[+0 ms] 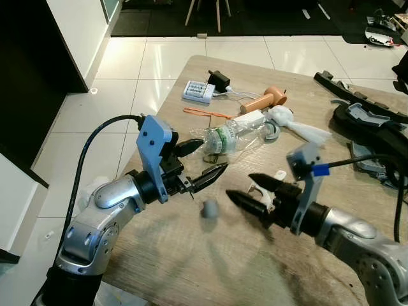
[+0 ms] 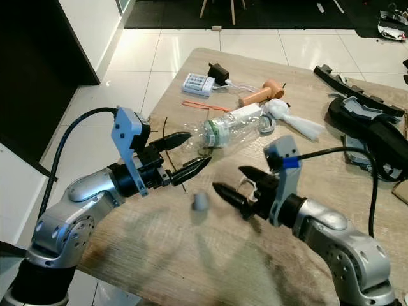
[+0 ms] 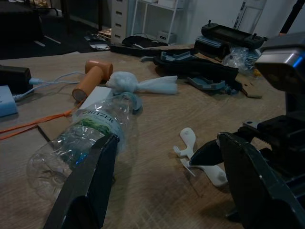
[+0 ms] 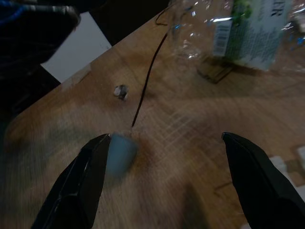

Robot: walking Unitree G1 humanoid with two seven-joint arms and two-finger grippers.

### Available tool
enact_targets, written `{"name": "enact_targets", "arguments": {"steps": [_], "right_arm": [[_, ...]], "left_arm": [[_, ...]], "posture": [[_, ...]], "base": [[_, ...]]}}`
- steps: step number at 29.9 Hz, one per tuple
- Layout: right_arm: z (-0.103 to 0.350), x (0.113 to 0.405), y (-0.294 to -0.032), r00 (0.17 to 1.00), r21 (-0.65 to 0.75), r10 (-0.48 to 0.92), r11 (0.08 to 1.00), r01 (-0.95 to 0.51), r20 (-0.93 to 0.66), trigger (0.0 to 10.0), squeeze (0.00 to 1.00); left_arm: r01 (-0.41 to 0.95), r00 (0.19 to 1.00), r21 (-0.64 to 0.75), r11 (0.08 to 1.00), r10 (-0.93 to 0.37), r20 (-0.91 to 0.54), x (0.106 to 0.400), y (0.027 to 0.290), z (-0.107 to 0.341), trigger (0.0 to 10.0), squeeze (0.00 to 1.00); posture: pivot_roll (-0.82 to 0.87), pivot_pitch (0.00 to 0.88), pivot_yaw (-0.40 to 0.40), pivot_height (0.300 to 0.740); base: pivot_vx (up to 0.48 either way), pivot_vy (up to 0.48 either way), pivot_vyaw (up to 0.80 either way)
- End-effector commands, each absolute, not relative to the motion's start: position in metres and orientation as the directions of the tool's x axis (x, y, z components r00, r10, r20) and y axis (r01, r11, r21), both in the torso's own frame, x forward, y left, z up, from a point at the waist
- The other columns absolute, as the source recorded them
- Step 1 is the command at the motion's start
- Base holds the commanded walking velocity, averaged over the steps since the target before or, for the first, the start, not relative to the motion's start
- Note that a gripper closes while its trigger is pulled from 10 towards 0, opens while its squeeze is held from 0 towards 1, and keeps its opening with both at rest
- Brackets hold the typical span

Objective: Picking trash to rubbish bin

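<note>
A crushed clear plastic bottle (image 1: 233, 137) with a green label lies on its side on the wooden table (image 1: 191, 268). My left gripper (image 1: 207, 159) is open at the bottle's near end, one finger beside it and one just below; the left wrist view shows the bottle (image 3: 86, 143) by one finger. A small grey cap (image 1: 210, 208) sits between the two grippers. My right gripper (image 1: 241, 186) is open just right of the cap, and the cap (image 4: 121, 152) lies by one finger in the right wrist view. A knotted white bag (image 1: 296, 124) lies past the bottle.
A white plastic hook (image 3: 195, 157) lies near the right gripper. Farther back are a battery charger (image 1: 198, 92), a black adapter (image 1: 218, 80), an orange-handled tool (image 1: 264, 100) and an orange strap (image 1: 207, 113). Black gear (image 1: 370, 121) crowds the right side. The table's left edge drops to tiled floor (image 1: 127, 70).
</note>
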State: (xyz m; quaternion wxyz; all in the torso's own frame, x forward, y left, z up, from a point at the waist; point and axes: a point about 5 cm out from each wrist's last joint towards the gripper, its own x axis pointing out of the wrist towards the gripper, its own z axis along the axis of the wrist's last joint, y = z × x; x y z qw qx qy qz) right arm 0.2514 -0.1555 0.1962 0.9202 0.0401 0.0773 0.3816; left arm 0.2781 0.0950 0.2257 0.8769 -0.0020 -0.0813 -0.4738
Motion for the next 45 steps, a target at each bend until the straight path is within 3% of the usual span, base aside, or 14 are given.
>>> {"name": "enact_targets", "arguments": {"steps": [1,2,3,13,14,15,21,27,28,33,40,41,45], "right_arm": [[0.193,0.252,-0.154,0.695,0.122,0.711,0.703,-0.701,-0.109,10.0,0.00],[0.192,0.257,-0.154,0.710,0.086,0.698,0.716,-0.693,-0.093,10.0,0.37],[0.191,0.263,-0.150,0.710,0.048,0.702,0.713,-0.700,-0.064,10.0,1.00],[0.191,0.281,-0.123,0.677,-0.048,0.735,0.678,-0.733,0.038,10.0,1.00],[0.192,0.284,-0.119,0.676,-0.046,0.734,0.679,-0.733,0.063,10.0,0.80],[0.191,0.288,-0.112,0.663,-0.030,0.743,0.667,-0.744,0.096,10.0,0.00],[0.183,0.288,-0.101,0.628,-0.025,0.770,0.634,-0.773,0.112,10.0,0.00],[0.173,0.285,-0.106,0.643,-0.035,0.760,0.648,-0.761,0.094,10.0,0.00],[0.170,0.282,-0.113,0.659,-0.031,0.745,0.665,-0.747,0.097,10.0,0.00],[0.166,0.279,-0.117,0.668,-0.027,0.738,0.673,-0.739,0.097,10.0,0.00],[0.159,0.284,-0.133,0.769,-0.107,0.637,0.770,-0.629,0.062,10.0,0.00],[0.160,0.291,-0.145,0.820,-0.125,0.568,0.821,-0.558,0.072,10.0,1.00],[0.165,0.296,-0.154,0.851,-0.150,0.515,0.854,-0.498,0.106,10.0,1.00]], "left_arm": [[0.833,0.536,0.071,0.548,-0.832,0.140,0.277,0.096,0.224,10.0,0.00],[0.832,0.537,0.071,0.549,-0.832,0.141,0.277,0.096,0.224,10.0,0.00],[0.830,0.540,0.072,0.553,-0.829,0.143,0.277,0.096,0.224,10.0,0.00],[0.795,0.588,0.082,0.601,-0.797,0.139,0.281,0.102,0.221,10.0,0.00],[0.792,0.593,0.083,0.605,-0.795,0.128,0.281,0.105,0.219,10.0,0.00],[0.789,0.599,0.108,0.604,-0.797,0.083,0.278,0.112,0.210,10.0,0.00],[0.755,0.643,0.166,0.634,-0.766,0.001,0.277,0.134,0.197,10.0,0.00],[0.714,0.691,0.191,0.674,-0.722,-0.033,0.275,0.153,0.190,10.0,0.00],[0.619,0.779,0.203,0.759,-0.626,-0.033,0.276,0.177,0.183,10.0,0.00],[0.556,0.826,0.222,0.801,-0.561,-0.045,0.275,0.190,0.175,10.0,0.00],[0.637,0.763,0.130,0.760,-0.646,0.033,0.271,0.156,0.183,10.0,0.00],[0.673,0.730,0.097,0.733,-0.680,0.073,0.272,0.142,0.189,10.0,0.00],[0.731,0.667,0.094,0.676,-0.737,0.110,0.271,0.123,0.197,10.0,0.00]], "posture": [[0.02,0.207,0.049,0.740],[0.02,0.206,0.052,0.740],[0.02,0.206,0.052,0.740],[0.03,0.199,0.057,0.740],[0.03,0.199,0.057,0.740],[0.04,0.199,0.053,0.740],[0.05,0.200,0.046,0.740],[0.04,0.196,0.046,0.740],[0.03,0.196,0.044,0.740],[0.03,0.197,0.039,0.740],[0.02,0.204,0.045,0.740],[0.01,0.206,0.047,0.740],[0.02,0.207,0.046,0.740]], "base": [[0.000,0.000,0.00],[0.000,0.000,0.00],[0.000,0.000,0.00],[0.000,0.000,0.00],[0.000,0.000,0.00],[0.000,0.000,0.00],[0.000,0.000,0.00],[0.000,0.000,0.00],[0.000,0.000,0.00],[0.000,0.000,0.00],[0.000,0.000,0.00],[0.000,0.000,0.00],[0.000,0.000,0.00]]}}
